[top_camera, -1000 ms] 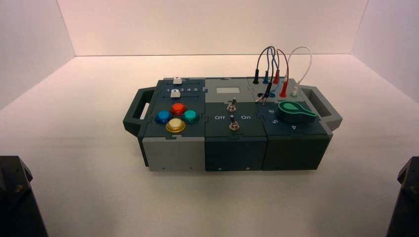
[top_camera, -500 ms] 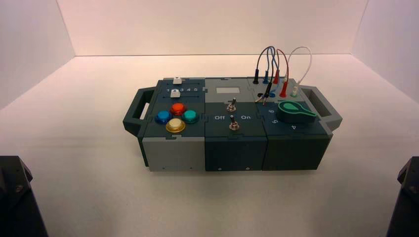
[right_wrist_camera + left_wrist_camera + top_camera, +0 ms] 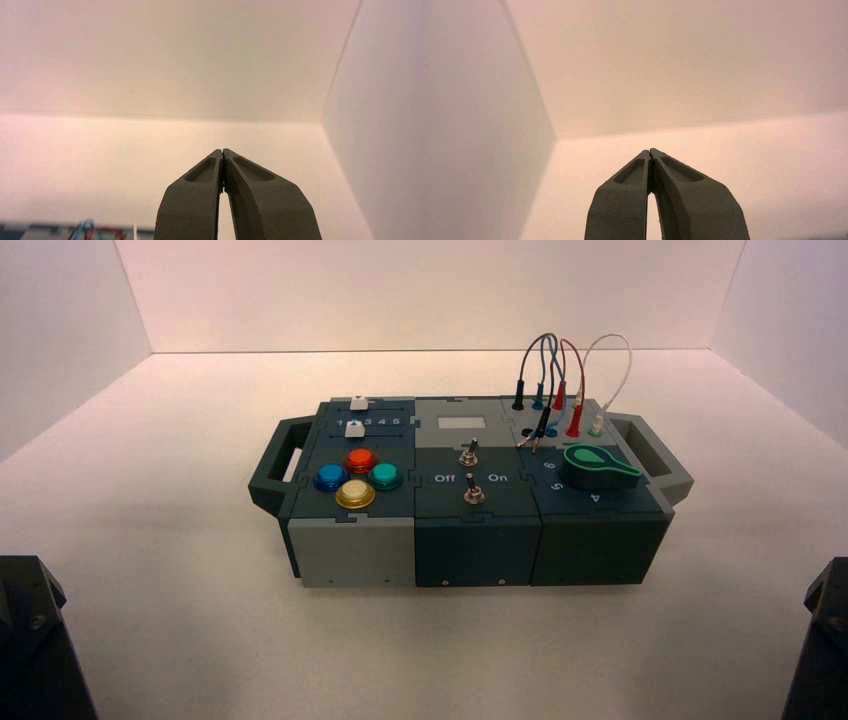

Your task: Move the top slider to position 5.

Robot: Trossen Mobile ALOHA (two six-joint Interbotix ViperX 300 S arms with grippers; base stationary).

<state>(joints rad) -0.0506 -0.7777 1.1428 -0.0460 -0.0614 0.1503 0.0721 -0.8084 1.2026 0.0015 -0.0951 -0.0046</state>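
The box [image 3: 470, 530] stands mid-table in the high view. The top slider [image 3: 359, 402], a small white cap, sits at the far edge of the box's left panel. Its twin white cap [image 3: 354, 428] lies just nearer. Between them runs a small row of printed digits, with position 5 [image 3: 397, 421] at the row's right end. My left gripper [image 3: 650, 150] is shut on nothing and points at the bare far wall. My right gripper [image 3: 222, 150] is shut and empty too. Both arms have started to move at the near corners, left arm [image 3: 30, 640] and right arm [image 3: 825, 635], far from the box.
Four round coloured buttons [image 3: 357, 478] sit in front of the sliders. Two toggle switches [image 3: 469, 472] stand on the middle panel. A green knob [image 3: 597, 466] and looped wires [image 3: 560, 380] occupy the right panel; the wires [image 3: 90, 230] also show low in the right wrist view. Handles [image 3: 278, 455] stick out at both ends.
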